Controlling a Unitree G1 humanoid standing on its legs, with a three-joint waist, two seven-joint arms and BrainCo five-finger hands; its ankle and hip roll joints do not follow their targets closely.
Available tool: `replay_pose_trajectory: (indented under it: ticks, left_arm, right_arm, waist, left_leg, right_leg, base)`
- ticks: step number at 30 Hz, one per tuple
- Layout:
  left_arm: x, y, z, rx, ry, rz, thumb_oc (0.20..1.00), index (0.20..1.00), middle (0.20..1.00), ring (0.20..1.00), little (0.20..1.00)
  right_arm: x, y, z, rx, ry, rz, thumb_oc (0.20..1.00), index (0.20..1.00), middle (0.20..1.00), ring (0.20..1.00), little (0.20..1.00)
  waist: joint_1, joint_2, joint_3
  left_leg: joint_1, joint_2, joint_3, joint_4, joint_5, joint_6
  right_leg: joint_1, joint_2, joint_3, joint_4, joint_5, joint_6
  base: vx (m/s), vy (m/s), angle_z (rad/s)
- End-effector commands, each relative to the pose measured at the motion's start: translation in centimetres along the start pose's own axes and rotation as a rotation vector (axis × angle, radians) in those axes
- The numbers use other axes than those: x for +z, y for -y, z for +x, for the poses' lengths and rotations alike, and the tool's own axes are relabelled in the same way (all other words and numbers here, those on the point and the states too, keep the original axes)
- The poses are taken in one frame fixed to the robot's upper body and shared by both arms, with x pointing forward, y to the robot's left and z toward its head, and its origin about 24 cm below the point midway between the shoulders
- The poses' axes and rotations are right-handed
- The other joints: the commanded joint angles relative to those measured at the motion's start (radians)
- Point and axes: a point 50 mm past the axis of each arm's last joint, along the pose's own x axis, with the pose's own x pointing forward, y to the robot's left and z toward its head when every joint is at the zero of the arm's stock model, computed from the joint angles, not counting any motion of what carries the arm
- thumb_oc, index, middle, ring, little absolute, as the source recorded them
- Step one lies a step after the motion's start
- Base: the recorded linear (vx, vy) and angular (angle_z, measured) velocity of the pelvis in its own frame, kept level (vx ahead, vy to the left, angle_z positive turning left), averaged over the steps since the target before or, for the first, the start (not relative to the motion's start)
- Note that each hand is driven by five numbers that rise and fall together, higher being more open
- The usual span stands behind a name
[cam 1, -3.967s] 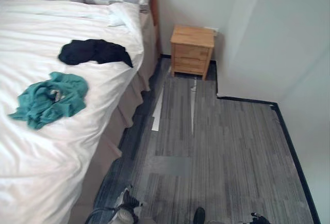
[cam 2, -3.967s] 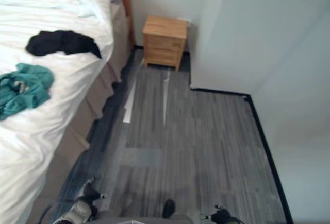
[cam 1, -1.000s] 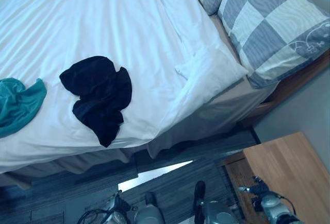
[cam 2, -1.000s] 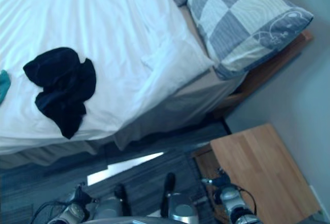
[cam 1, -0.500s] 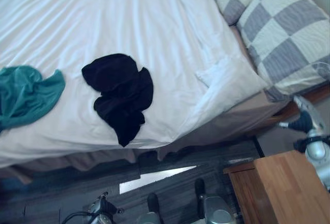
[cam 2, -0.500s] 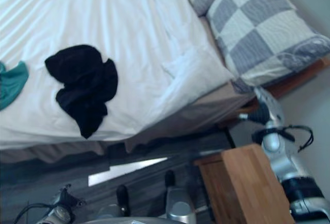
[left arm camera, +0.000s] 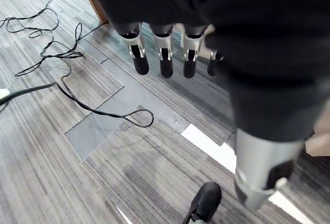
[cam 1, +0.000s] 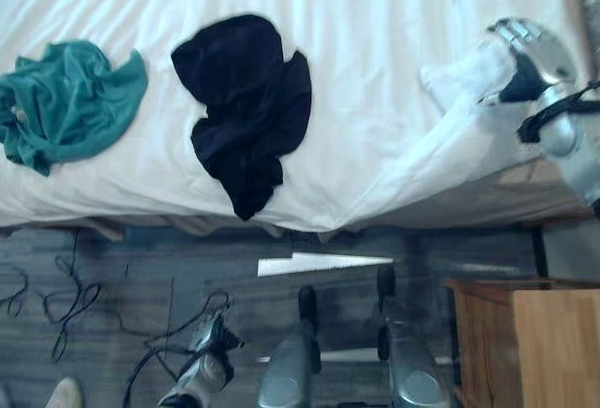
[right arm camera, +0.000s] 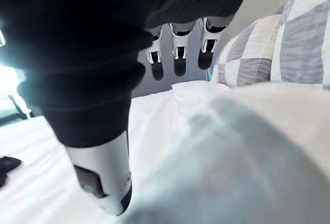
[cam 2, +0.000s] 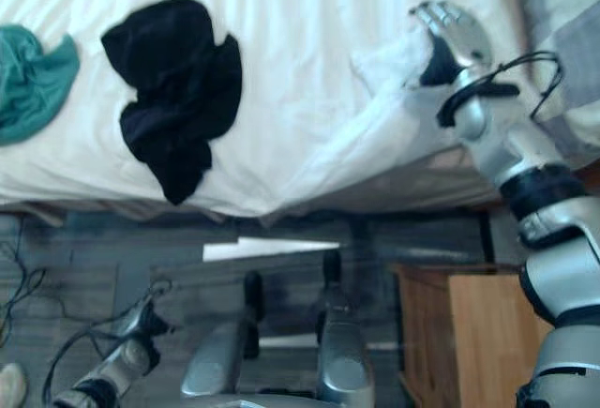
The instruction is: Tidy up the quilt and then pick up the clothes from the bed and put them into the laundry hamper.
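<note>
- Since half a second ago, the right robot hand (cam 2: pixel 450 37) has risen from beside the nightstand (cam 1: pixel 525 342) and now reaches over the folded-back corner of the white quilt (cam 1: pixel 450 84) near the head end of the bed (cam 1: pixel 375 14). The head camera has also swung, so the whole scene sits differently in both eye views.
- Right robot hand: fingers straight and spread apart, thumb apart from them, holding nothing. In its own wrist view (right arm camera: pixel 178 54) the fingertips (right arm camera: pixel 157 69) hang just above the quilt, with a grey-and-cream checked pillow (right arm camera: pixel 304 44) beyond them. Whether the hand touches the quilt corner cannot be told.
- Left robot hand (left arm camera: pixel 170 54): hanging low beside the bed, above the grey wood-look floor (left arm camera: pixel 77 147). Its fingers are straight and relaxed, apart, empty.
- Quilt: spread white across the bed, with soft creases. One corner on the right is turned back into a raised fold, and the edge below it slopes down the bed's side.
- Black garment (cam 1: pixel 246 108): crumpled on the quilt near the bed's near edge, its lower tip reaching that edge.
- Teal garment (cam 1: pixel 66 103): bunched on the quilt to the left of the black one, near it but not touching.
- Wooden nightstand: on the floor at the lower right, just beside the bed.
- Thin black cords (cam 1: pixel 56 295) lie looped on the floor at the lower left.
</note>
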Motion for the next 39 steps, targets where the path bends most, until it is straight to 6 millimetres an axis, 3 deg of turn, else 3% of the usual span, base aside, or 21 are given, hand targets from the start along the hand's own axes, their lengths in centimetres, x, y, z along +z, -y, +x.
replay_pose_trajectory:
  ticks: [1, 4, 11, 12, 13, 14, 15, 20, 24, 25, 26, 27, 28, 29, 30, 31, 32, 33, 34, 38, 39]
  left_arm:
    - [-1.2, -0.4, -0.2, 0.025, -0.035, 0.002, 1.000, 1.000, 1.000, 1.000, 1.000]
    - [-0.6, 0.6, -0.2, 0.006, -0.034, -0.017, 1.000, 1.000, 1.000, 1.000, 1.000]
    - [-1.6, 2.5, -0.9, -0.040, -0.101, -0.031, 1.000, 1.000, 1.000, 1.000, 1.000]
    - [-2.7, 3.2, -1.4, -0.058, -0.175, -0.028, 1.000, 1.000, 1.000, 1.000, 1.000]
    - [-2.8, 3.2, -1.4, -0.058, -0.174, -0.023, 1.000, 1.000, 1.000, 1.000, 1.000]
    - [-3.7, 3.5, -1.7, -0.081, -0.219, -0.016, 1.000, 1.000, 1.000, 1.000, 1.000]
    - [-3.7, 3.5, -1.7, -0.081, -0.219, -0.013, 1.000, 1.000, 1.000, 1.000, 1.000]
    - [-5.2, 4.8, -2.8, -0.117, -0.310, -0.062, 1.000, 1.000, 1.000, 1.000, 1.000]
    - [-5.6, 5.1, -3.2, -0.129, -0.327, -0.075, 1.000, 1.000, 1.000, 1.000, 1.000]
    - [-5.2, 5.2, -3.1, -0.125, -0.306, -0.079, 1.000, 1.000, 1.000, 1.000, 1.000]
    - [-5.1, 5.3, -3.1, -0.125, -0.305, -0.079, 1.000, 1.000, 1.000, 1.000, 1.000]
    - [-5.1, 5.3, -3.1, -0.124, -0.300, -0.079, 1.000, 1.000, 1.000, 1.000, 1.000]
    - [-5.1, 5.2, -3.1, -0.122, -0.296, -0.075, 1.000, 1.000, 1.000, 1.000, 1.000]
    - [-5.1, 5.1, -3.0, -0.118, -0.293, -0.065, 1.000, 1.000, 1.000, 1.000, 1.000]
    - [-5.0, 5.1, -3.0, -0.118, -0.292, -0.066, 1.000, 1.000, 1.000, 1.000, 1.000]
    - [-5.2, 4.8, -2.9, -0.114, -0.287, -0.049, 1.000, 1.000, 1.000, 1.000, 1.000]
    - [-5.1, 4.8, -2.9, -0.113, -0.286, -0.051, 1.000, 1.000, 1.000, 1.000, 1.000]
    - [-5.2, 4.3, -2.7, -0.105, -0.283, -0.037, 1.000, 1.000, 1.000, 1.000, 1.000]
    - [-5.1, 4.3, -2.6, -0.104, -0.282, -0.041, 1.000, 1.000, 1.000, 1.000, 1.000]
    - [-4.2, 3.5, -2.0, -0.077, -0.237, -0.021, 1.000, 1.000, 1.000, 1.000, 1.000]
    - [-4.1, 3.5, -1.9, -0.076, -0.237, -0.025, 1.000, 1.000, 1.000, 1.000, 1.000]
  right_arm:
    - [-2.7, 0.1, 0.3, 0.031, -0.118, -0.136, 0.200, 0.200, 0.200, 0.200, 0.200]
    - [-6.3, -3.0, -1.8, 0.159, -0.318, -0.137, 0.200, 0.200, 0.200, 0.200, 0.200]
    - [-7.2, -7.6, -6.4, 0.187, -0.365, 0.034, 0.200, 0.200, 0.200, 0.200, 0.200]
    - [-5.6, -10.8, -11.8, 0.126, -0.403, 0.364, 0.200, 0.200, 0.200, 0.200, 0.200]
    - [-5.7, -10.9, -12.0, 0.127, -0.407, 0.365, 0.200, 0.200, 0.200, 0.200, 0.200]
    - [-5.5, -13.8, -17.2, 0.169, -0.520, 0.530, 1.000, 1.000, 1.000, 1.000, 1.000]
    - [-5.6, -13.8, -17.3, 0.170, -0.523, 0.531, 1.000, 1.000, 1.000, 1.000, 1.000]
    - [-1.7, -22.1, -31.8, 0.361, -1.060, 0.929, 1.000, 1.000, 1.000, 1.000, 1.000]
    - [-2.6, -22.5, -34.6, 0.336, -1.237, 0.915, 1.000, 1.000, 1.000, 1.000, 1.000]
    - [-5.3, -20.7, -32.4, 0.189, -1.213, 0.844, 1.000, 1.000, 1.000, 1.000, 1.000]
    - [-5.3, -20.7, -32.4, 0.188, -1.213, 0.843, 1.000, 1.000, 1.000, 1.000, 1.000]
    - [-6.0, -19.8, -31.1, 0.155, -1.157, 0.808, 0.504, 0.504, 0.504, 0.504, 0.504]
    - [-6.7, -18.5, -29.1, 0.099, -1.073, 0.776, 0.200, 0.200, 0.200, 0.200, 0.200]
    - [-7.3, -16.4, -25.6, 0.001, -0.947, 0.746, 0.200, 0.200, 0.200, 0.200, 0.200]
    - [-7.3, -16.4, -25.6, 0.000, -0.945, 0.746, 0.200, 0.200, 0.200, 0.200, 0.200]
    - [-7.9, -13.0, -20.4, -0.123, -0.778, 0.711, 0.200, 0.200, 0.200, 0.200, 0.200]
    - [-7.9, -12.9, -20.3, -0.125, -0.776, 0.711, 0.200, 0.200, 0.200, 0.200, 0.200]
    - [-7.5, -9.7, -15.9, -0.223, -0.633, 0.692, 0.200, 0.200, 0.200, 0.200, 0.200]
    - [-7.4, -9.7, -15.7, -0.225, -0.630, 0.693, 0.200, 0.200, 0.200, 0.200, 0.200]
    - [-4.3, -4.0, -7.6, -0.346, -0.384, 0.677, 0.200, 0.200, 0.200, 0.200, 0.200]
    - [-4.2, -4.0, -7.4, -0.347, -0.381, 0.677, 0.200, 0.200, 0.200, 0.200, 0.200]
  waist:
    - [0.008, 0.013, -0.027]
    - [0.004, 0.026, -0.024]
    - [-0.030, 0.014, -0.048]
    - [-0.078, -0.005, -0.072]
    - [-0.073, -0.006, -0.075]
    - [-0.096, -0.019, -0.100]
    - [-0.093, -0.020, -0.102]
    - [-0.142, -0.047, -0.181]
    - [-0.149, -0.055, -0.206]
    - [-0.149, -0.061, -0.208]
    - [-0.148, -0.060, -0.207]
    - [-0.146, -0.062, -0.204]
    - [-0.140, -0.063, -0.199]
    - [-0.126, -0.066, -0.188]
    - [-0.126, -0.065, -0.187]
    - [-0.102, -0.067, -0.167]
    - [-0.103, -0.066, -0.165]
    - [-0.079, -0.064, -0.143]
    - [-0.081, -0.063, -0.141]
    - [-0.031, -0.043, -0.085]
    - [-0.034, -0.042, -0.084]
  left_leg:
    - [-0.032, 0.034, 0.045, 0.044, -0.022, -0.032]
    - [-0.027, 0.029, 0.044, 0.043, -0.022, -0.031]
    - [0.030, 0.027, 0.055, 0.023, -0.033, -0.027]
    - [0.086, 0.027, 0.071, 0.007, -0.055, -0.020]
    - [0.083, 0.027, 0.072, 0.006, -0.052, -0.019]
    - [0.124, 0.028, 0.084, -0.009, -0.067, -0.015]
    - [0.122, 0.028, 0.084, -0.010, -0.064, -0.015]
    - [0.215, 0.035, 0.122, -0.048, -0.082, -0.008]
    - [0.250, 0.033, 0.134, -0.056, -0.090, -0.006]
    - [0.261, 0.033, 0.135, -0.058, -0.095, -0.005]
    - [0.261, 0.033, 0.136, -0.058, -0.095, -0.005]
    - [0.262, 0.033, 0.135, -0.058, -0.096, -0.005]
    - [0.261, 0.032, 0.134, -0.056, -0.096, -0.004]
    - [0.252, 0.032, 0.129, -0.052, -0.095, -0.004]
    - [0.252, 0.032, 0.129, -0.051, -0.096, -0.004]
    - [0.237, 0.032, 0.121, -0.044, -0.091, -0.006]
    - [0.236, 0.033, 0.121, -0.043, -0.092, -0.006]
    - [0.215, 0.032, 0.113, -0.034, -0.085, -0.009]
    - [0.213, 0.032, 0.113, -0.033, -0.085, -0.009]
    - [0.136, 0.031, 0.090, 0.000, -0.065, -0.017]
    - [0.133, 0.031, 0.090, 0.001, -0.065, -0.017]
  right_leg:
    - [-0.106, -0.024, 0.023, 0.273, -0.245, 0.068]
    - [-0.110, -0.022, 0.026, 0.290, -0.250, 0.065]
    - [-0.053, -0.022, 0.028, 0.259, -0.249, 0.070]
    - [0.003, -0.020, 0.034, 0.226, -0.246, 0.074]
    - [0.001, -0.020, 0.035, 0.223, -0.241, 0.074]
    - [0.041, -0.020, 0.039, 0.197, -0.237, 0.077]
    - [0.040, -0.020, 0.040, 0.194, -0.233, 0.076]
    - [0.115, -0.016, 0.068, 0.145, -0.219, 0.084]
    - [0.138, -0.016, 0.082, 0.144, -0.223, 0.088]
    - [0.143, -0.018, 0.086, 0.145, -0.224, 0.090]
    - [0.143, -0.018, 0.086, 0.145, -0.224, 0.090]
    - [0.141, -0.018, 0.088, 0.147, -0.225, 0.090]
    - [0.137, -0.018, 0.089, 0.149, -0.225, 0.091]
    - [0.131, -0.018, 0.090, 0.153, -0.225, 0.090]
    - [0.130, -0.018, 0.090, 0.153, -0.225, 0.090]
    - [0.117, -0.019, 0.090, 0.157, -0.225, 0.088]
    - [0.116, -0.019, 0.091, 0.158, -0.225, 0.088]
    - [0.104, -0.020, 0.088, 0.160, -0.224, 0.086]
    - [0.102, -0.020, 0.088, 0.161, -0.224, 0.086]
    - [0.051, -0.023, 0.075, 0.185, -0.223, 0.079]
    - [0.048, -0.023, 0.075, 0.187, -0.224, 0.078]
  base:
    - [-0.02, 0.004, 0.08]
    - [-0.02, 0.014, 0.07]
    - [0.02, 0.020, 0.00]
    - [0.06, 0.044, -0.16]
    - [0.14, 0.061, -0.07]
    - [0.06, 0.016, -0.07]
    - [0.10, 0.033, -0.09]
    - [0.12, 0.065, -0.34]
    - [0.06, 0.063, -0.25]
    - [0.02, 0.069, 0.02]
    - [-0.01, 0.056, -0.01]
    - [-0.02, 0.013, -0.10]
    - [-0.05, 0.003, -0.16]
    - [-0.05, -0.005, -0.21]
    - [-0.10, -0.032, -0.28]
    - [-0.07, -0.022, -0.17]
    - [-0.13, -0.051, -0.08]
    - [-0.07, -0.030, 0.06]
    - [-0.09, -0.050, 0.01]
    - [-0.08, -0.065, 0.13]
    - [-0.06, -0.068, 0.24]
